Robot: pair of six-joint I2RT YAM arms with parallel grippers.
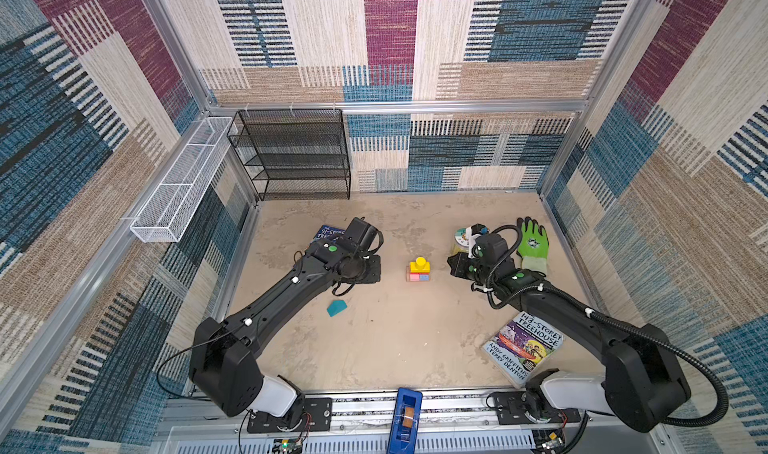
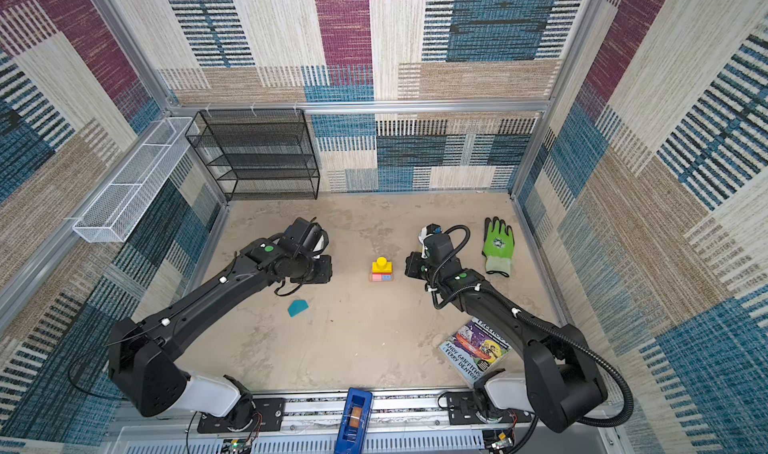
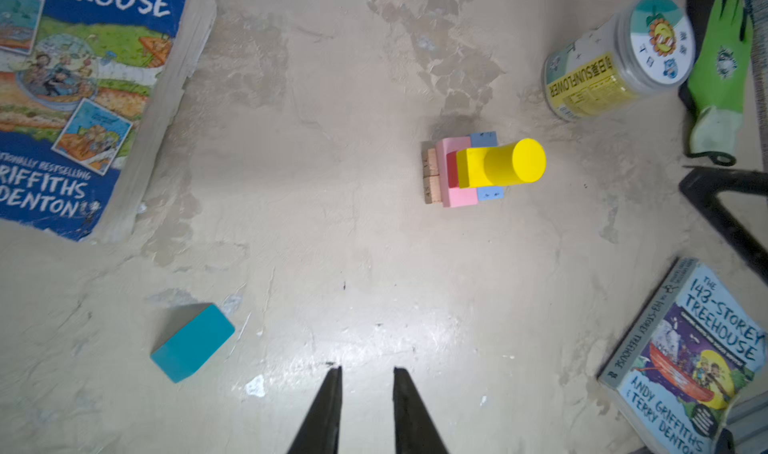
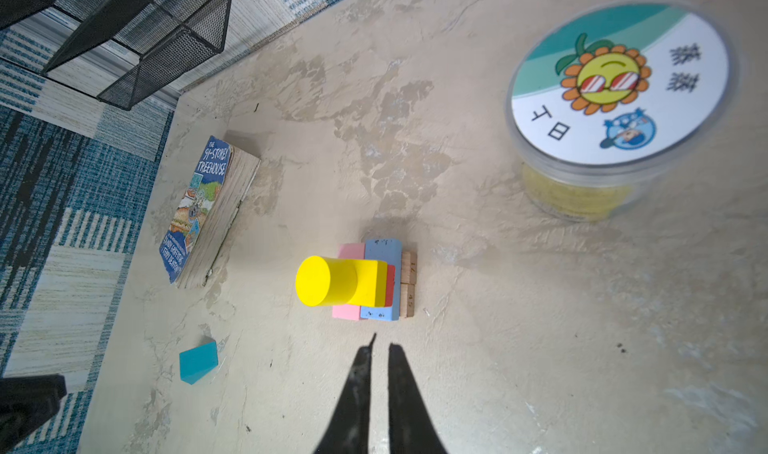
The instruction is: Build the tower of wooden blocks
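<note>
Placement of the teal piece, lying apart from the tower, likely wants the left gripper, slightly spread and empty, pinching its flat faces and lowering it level onto the cylinder, while the right gripper, barely parted, holds nothing.

My tower, frame centre in both top views: two plain wood slabs at the base, pink block and light blue block side by side, then red block, yellow block, upright yellow cylinder. Teal house-shaped piece lies flat, apart, lower left.
</note>
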